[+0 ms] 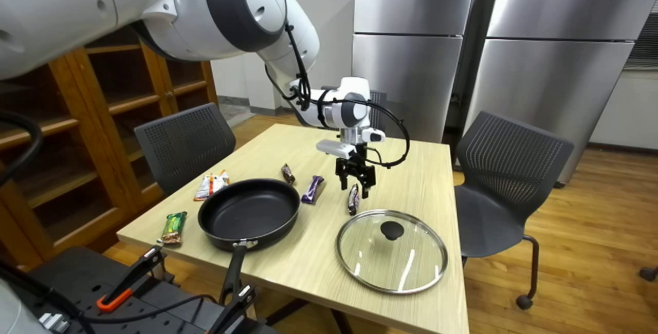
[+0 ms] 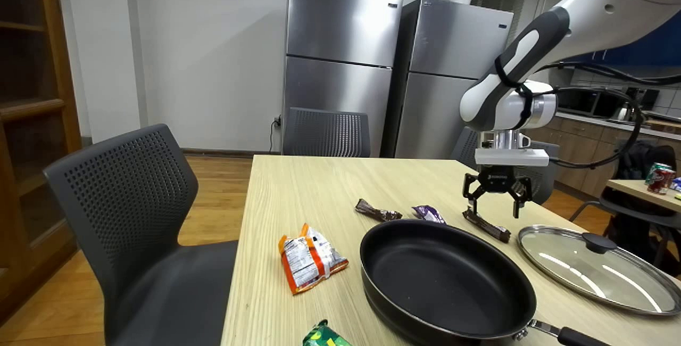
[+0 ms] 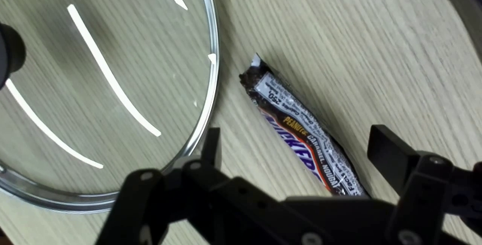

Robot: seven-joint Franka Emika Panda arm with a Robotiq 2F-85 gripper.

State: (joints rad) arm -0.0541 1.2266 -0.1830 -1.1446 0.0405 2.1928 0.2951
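My gripper (image 3: 296, 141) stands open above the table, its fingers spread to either side of a Snickers bar (image 3: 301, 132) and holding nothing. The bar lies slanted on the wood, its lower end hidden behind the gripper body in the wrist view. In both exterior views the gripper (image 1: 354, 186) hangs pointing down over that bar (image 2: 486, 226). Close by lies a glass lid (image 1: 392, 252) with a black knob; in the wrist view one finger overlaps its metal rim (image 3: 213, 86). A purple-wrapped bar (image 1: 312, 189) and a brown-wrapped bar (image 1: 288, 173) lie farther off.
A black frying pan (image 2: 447, 277) sits on the table, its handle past the edge. Beside it are an orange-and-white packet (image 2: 311, 261) and a green packet (image 1: 174, 227). Dark chairs (image 1: 506, 180) stand around the table (image 1: 308, 252), with steel refrigerators (image 1: 406, 82) behind.
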